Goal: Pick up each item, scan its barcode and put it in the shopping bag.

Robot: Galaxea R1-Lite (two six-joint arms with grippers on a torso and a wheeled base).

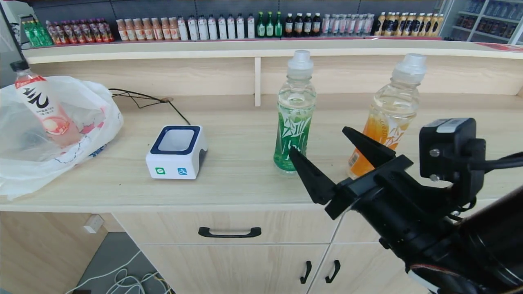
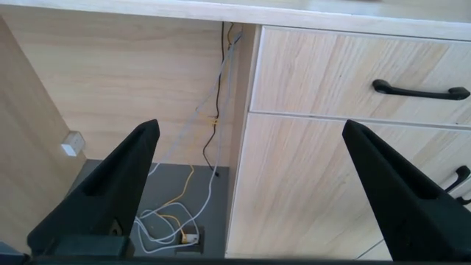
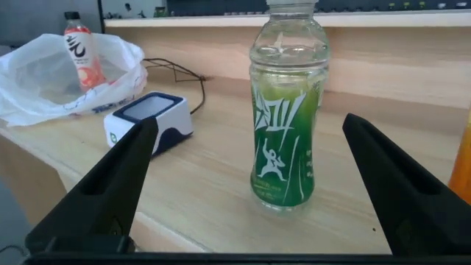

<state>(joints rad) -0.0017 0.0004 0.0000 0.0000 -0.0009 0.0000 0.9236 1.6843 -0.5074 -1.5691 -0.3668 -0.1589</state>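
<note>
Plainly, the clear plastic bottle with the green label (image 1: 295, 118) stands upright near the pale wooden tabletop's (image 1: 245, 134) front edge, straight ahead of the right arm's jaws, which gape wide and hold nothing. The left arm's jaws, also wide and empty, face the drawers (image 2: 346, 70) below the tabletop, so the right is nearer.

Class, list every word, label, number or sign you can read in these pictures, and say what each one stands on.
No text reads clearly enough to quote.
Green bottle: white brush-style lettering, unreadable.
Orange bottle: white lettering, blurred.
Pink bottle in the shopping bag: black brush strokes, unreadable.
Scanner: one green and one blue square sign, symbols too small.
On the shopping bag: blue print, crumpled, unreadable.
Shelf bottles: labels too small.
</note>
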